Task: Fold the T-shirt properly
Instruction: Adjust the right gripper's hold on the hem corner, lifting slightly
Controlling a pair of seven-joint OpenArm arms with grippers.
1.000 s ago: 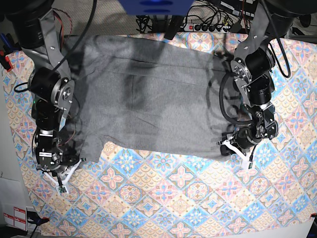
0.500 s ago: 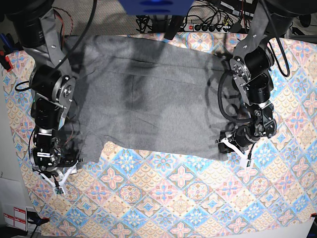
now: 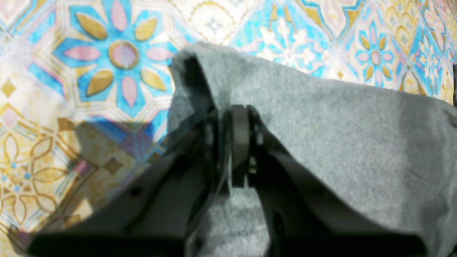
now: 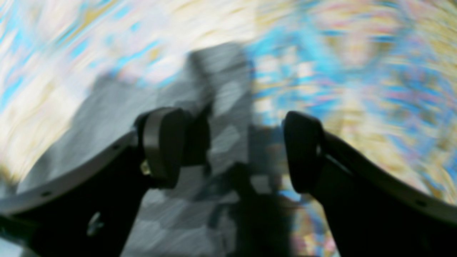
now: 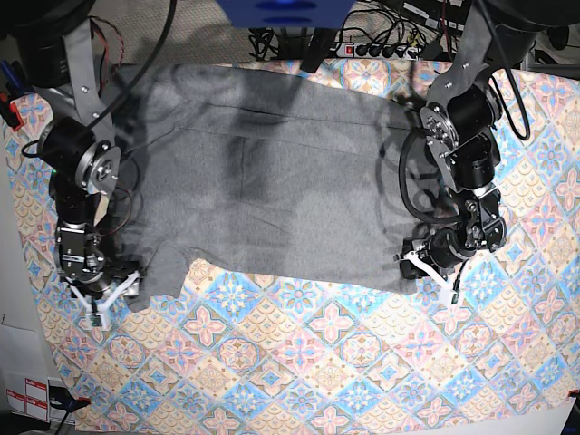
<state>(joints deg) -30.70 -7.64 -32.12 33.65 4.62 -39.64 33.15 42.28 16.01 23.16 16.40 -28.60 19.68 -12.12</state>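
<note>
The grey T-shirt [image 5: 272, 172] lies spread wide across the patterned tablecloth [image 5: 344, 362]. My left gripper [image 5: 419, 265] is at the shirt's near right corner. In the left wrist view that gripper [image 3: 232, 117] is shut, pinching a raised fold of the T-shirt [image 3: 339, 142]. My right gripper [image 5: 101, 297] is at the shirt's near left corner, by the sleeve. The right wrist view is motion-blurred, but this gripper [image 4: 232, 150] stands open, with grey fabric [image 4: 221, 89] lying loose below and beyond its fingers [image 4: 164, 146].
A power strip with cables [image 5: 381, 45] lies behind the table's far edge. A blue block [image 5: 285, 11] hangs over the top middle. A red-and-white label [image 5: 27, 399] sits past the cloth's near left corner.
My right gripper has opened and let go of the shirt's left corner, and its arm has shifted left and a little back. The left gripper has stayed shut in place.
</note>
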